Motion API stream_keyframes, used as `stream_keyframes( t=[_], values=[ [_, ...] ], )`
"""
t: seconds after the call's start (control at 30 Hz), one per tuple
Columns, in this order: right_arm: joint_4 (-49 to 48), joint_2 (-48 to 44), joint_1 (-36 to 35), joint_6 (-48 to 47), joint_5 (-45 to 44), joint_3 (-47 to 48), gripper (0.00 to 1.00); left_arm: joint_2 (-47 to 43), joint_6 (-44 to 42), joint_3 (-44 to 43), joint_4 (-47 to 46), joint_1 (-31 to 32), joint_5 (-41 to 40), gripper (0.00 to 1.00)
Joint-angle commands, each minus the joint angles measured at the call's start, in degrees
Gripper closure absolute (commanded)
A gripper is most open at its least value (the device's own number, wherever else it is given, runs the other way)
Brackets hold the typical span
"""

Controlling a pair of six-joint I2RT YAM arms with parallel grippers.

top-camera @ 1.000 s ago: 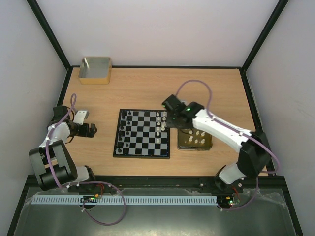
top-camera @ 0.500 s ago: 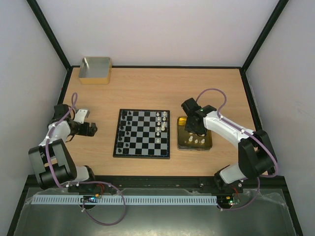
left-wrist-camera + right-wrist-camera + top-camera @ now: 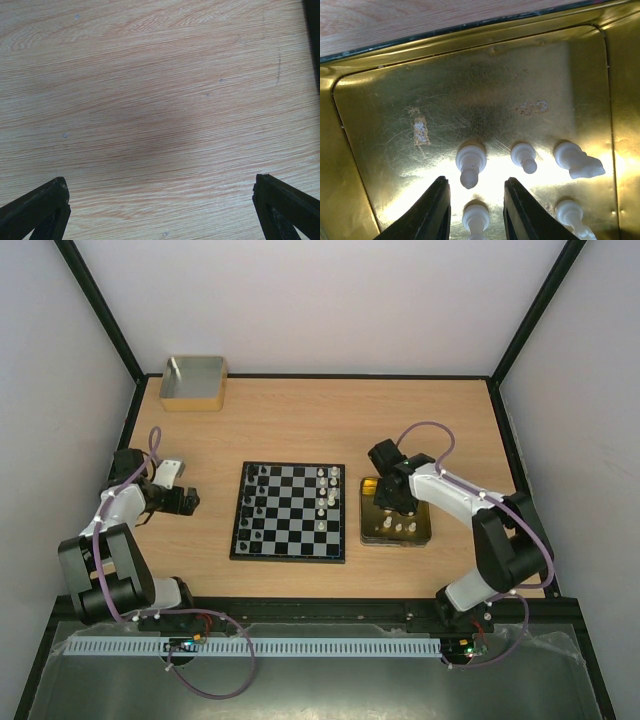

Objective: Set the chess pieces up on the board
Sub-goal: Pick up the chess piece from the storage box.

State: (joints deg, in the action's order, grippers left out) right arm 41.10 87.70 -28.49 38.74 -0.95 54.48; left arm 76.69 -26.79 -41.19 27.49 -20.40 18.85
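The board (image 3: 288, 512) lies mid-table, with black chess pieces (image 3: 254, 502) along its left columns and cream-white chess pieces (image 3: 325, 496) along its right columns. Several more white pieces stand in the gold tin (image 3: 422, 533) to the right of the board. My right gripper (image 3: 392, 502) hangs over the tin. In the right wrist view it (image 3: 475, 181) is open, with one white piece (image 3: 475, 219) between its fingers (image 3: 439, 205) and another white piece (image 3: 470, 163) just beyond the tips. My left gripper (image 3: 188, 502) is wide open and empty over bare wood (image 3: 160, 182), left of the board.
A grey box with a tan rim (image 3: 194, 383) stands at the far left corner. Dark frame posts and pale walls enclose the table. The tin's raised walls (image 3: 350, 150) surround the right gripper. A dark edge (image 3: 313, 45) shows at the right of the left wrist view.
My right gripper has moved from the board's right edge over to the gold tin and lowered among the white pieces. The left arm has barely moved.
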Motion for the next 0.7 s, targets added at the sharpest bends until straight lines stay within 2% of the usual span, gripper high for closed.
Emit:
stream_keyframes(
  t=[0.0,0.5,0.67],
  values=[
    [-1.24,1.54,0.13,-0.92,-0.03,0.38,0.71,0.31,-0.08,-1.40,0.73,0.32,-0.93,0.00],
    [-2.91,3.63,0.17,-1.45,-0.05,0.30,0.75,1.06,0.33,-0.78,-0.08,0.96,-0.87,0.01],
    [-3.32,4.77,0.20,-1.34,-0.28,0.49,0.79,1.25,0.68,-0.79,-0.24,1.03,-0.67,0.00]
  ],
)
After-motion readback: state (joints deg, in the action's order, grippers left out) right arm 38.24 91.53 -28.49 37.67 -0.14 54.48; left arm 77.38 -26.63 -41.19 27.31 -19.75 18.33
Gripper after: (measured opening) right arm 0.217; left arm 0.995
